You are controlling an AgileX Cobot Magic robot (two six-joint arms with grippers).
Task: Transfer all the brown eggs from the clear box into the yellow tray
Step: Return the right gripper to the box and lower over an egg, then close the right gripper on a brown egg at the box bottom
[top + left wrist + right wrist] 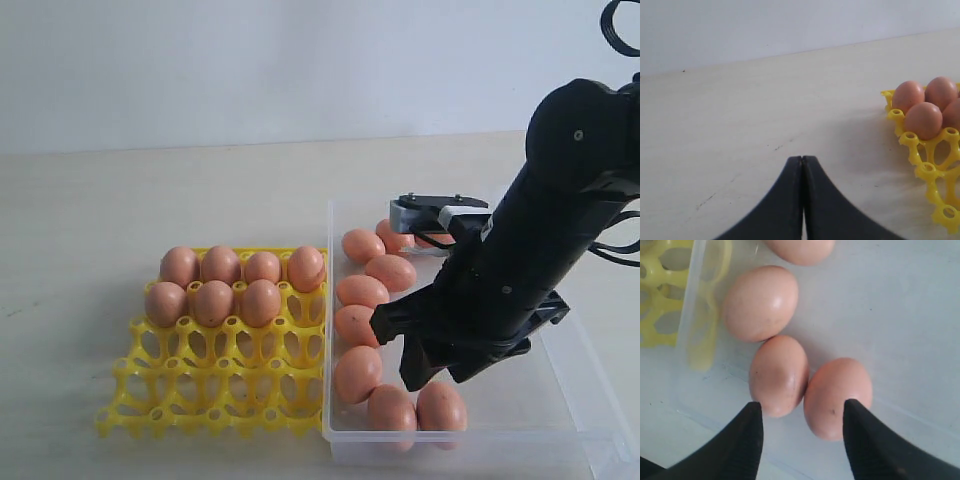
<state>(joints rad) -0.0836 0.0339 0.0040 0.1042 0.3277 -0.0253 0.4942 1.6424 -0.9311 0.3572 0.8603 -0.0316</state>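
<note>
Black and bulky, the right arm [545,230] slants down into the clear box [560,400], with its wrist bent so that the right gripper [436,382] points at the box floor close to a front corner. Its jaws stand wide apart and grip nothing. Just beyond the fingertips [752,412], a pair of brown eggs [779,375] lies side by side and touching. One egg sits in the gap between the jaws. The other is partly behind one tip, and I cannot tell whether that tip touches it. A third egg [760,302] lies farther out from the gripper, against the box wall. More eggs run in a loose line along that same wall, away from the gripper, so at least eight show in the box, some half hidden by the arm. The yellow tray [120,415] sits just past that wall, on the side away from the gripper, and the two edges touch or nearly touch. Seven eggs sit in its far cups, four in the back row and three in the next. The left gripper [802,161] is held nearly level, well above the pale table [740,125], with its jaws pressed together on nothing. A corner of the tray lies near it, ahead and off to one side.
</note>
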